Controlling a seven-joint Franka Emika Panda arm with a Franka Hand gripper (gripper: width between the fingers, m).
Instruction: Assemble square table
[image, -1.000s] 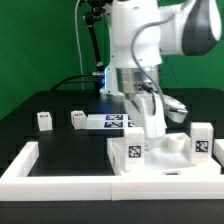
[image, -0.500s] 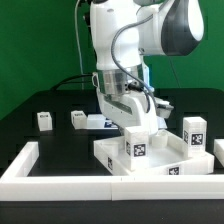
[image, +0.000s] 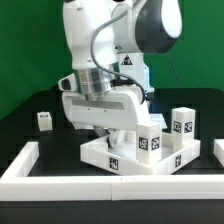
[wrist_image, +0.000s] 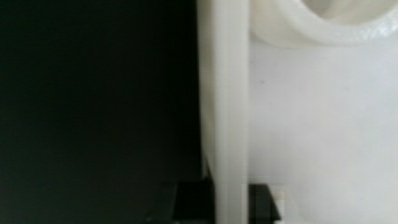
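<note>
The white square panel (image: 128, 160) lies on the black table and carries two upright tagged white legs (image: 147, 141) (image: 183, 126). My gripper (image: 117, 140) reaches down at the panel's rim, largely hidden by the arm's own body. In the wrist view the two dark fingertips (wrist_image: 192, 201) stand on either side of the raised rim (wrist_image: 224, 100), so my gripper (wrist_image: 228, 203) is shut on the panel (wrist_image: 320, 120). A round socket (wrist_image: 338, 25) shows on the panel. One loose leg (image: 44, 120) stands at the exterior view's left.
The long white L-shaped border wall (image: 90, 182) runs along the front and up the exterior view's left side (image: 24, 157), close to the panel's front edge. The arm's bulk (image: 100, 60) hides the table behind it. A green backdrop stands at the back.
The arm has swung toward the exterior view's left, dragging and turning the panel with its two legs that way. A second loose leg and the marker board are now hidden behind the arm.
</note>
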